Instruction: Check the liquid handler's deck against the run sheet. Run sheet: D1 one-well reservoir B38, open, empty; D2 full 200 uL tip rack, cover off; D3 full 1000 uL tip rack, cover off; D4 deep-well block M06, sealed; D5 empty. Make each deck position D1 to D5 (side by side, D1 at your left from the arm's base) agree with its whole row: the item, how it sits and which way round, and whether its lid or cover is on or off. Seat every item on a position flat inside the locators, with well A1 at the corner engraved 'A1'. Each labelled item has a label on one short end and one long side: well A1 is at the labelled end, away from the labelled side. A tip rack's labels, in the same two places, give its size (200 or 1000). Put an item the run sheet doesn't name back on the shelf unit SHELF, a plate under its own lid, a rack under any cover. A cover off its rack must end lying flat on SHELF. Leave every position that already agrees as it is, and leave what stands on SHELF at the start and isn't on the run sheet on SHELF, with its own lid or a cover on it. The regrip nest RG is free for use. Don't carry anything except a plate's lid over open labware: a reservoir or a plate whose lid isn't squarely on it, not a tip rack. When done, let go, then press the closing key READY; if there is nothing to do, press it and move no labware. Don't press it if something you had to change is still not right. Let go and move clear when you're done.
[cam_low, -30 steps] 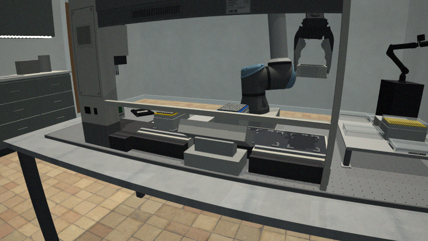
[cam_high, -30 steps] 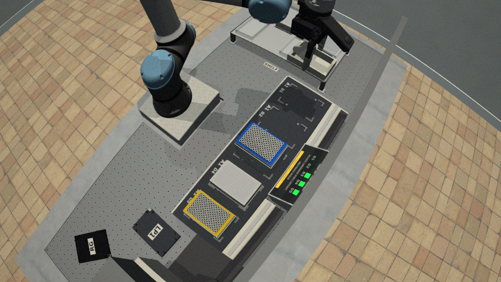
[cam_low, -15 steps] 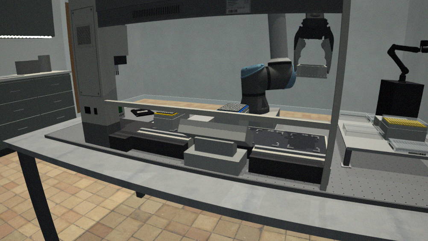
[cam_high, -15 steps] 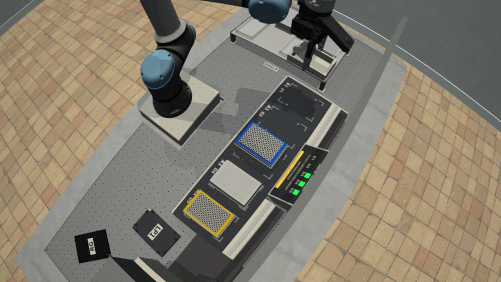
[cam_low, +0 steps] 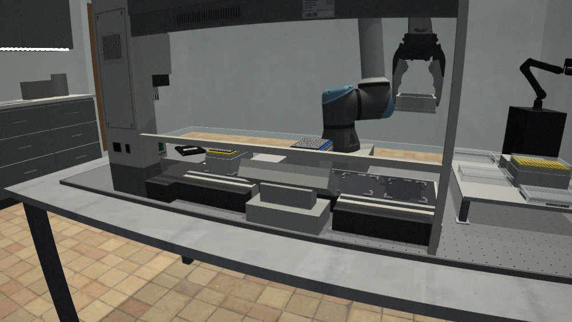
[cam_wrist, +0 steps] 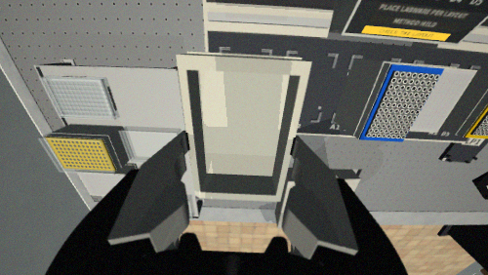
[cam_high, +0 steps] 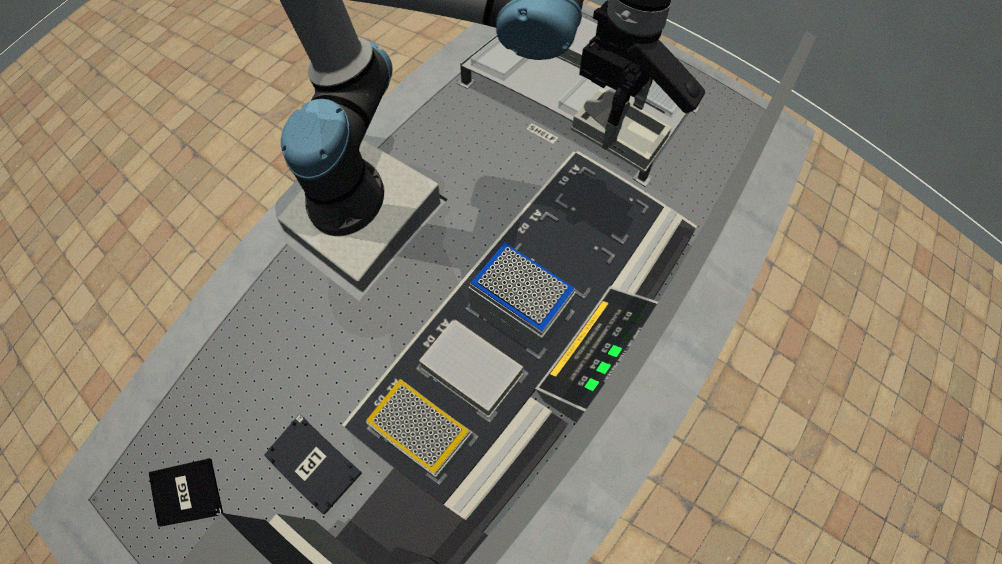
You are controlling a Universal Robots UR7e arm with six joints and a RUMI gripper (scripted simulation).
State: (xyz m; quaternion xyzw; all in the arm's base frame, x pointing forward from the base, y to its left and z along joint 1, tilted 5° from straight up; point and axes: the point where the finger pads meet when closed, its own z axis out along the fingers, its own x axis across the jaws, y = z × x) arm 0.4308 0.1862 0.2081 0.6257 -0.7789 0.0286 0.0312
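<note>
Trough (cam_wrist: 242, 128): open, cream, hanging level between the fingers of the tool (cam_low: 417, 96), which is clamping its long sides; shelf (cam_low: 486, 194) lying below and beside it.

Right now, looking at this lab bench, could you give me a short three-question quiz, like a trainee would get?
1. True or false: the tool is holding nothing.
2. Which rack stands on D3: A) blue-rimmed, B) yellow-rimmed, C) none?
3. Fill in: deck positions D1 and ___ are bare.

Key:
1. False; it grips a pale open reservoir high in the air.
2. A, the blue-rimmed rack.
3. D2; D1 beside it.
</note>
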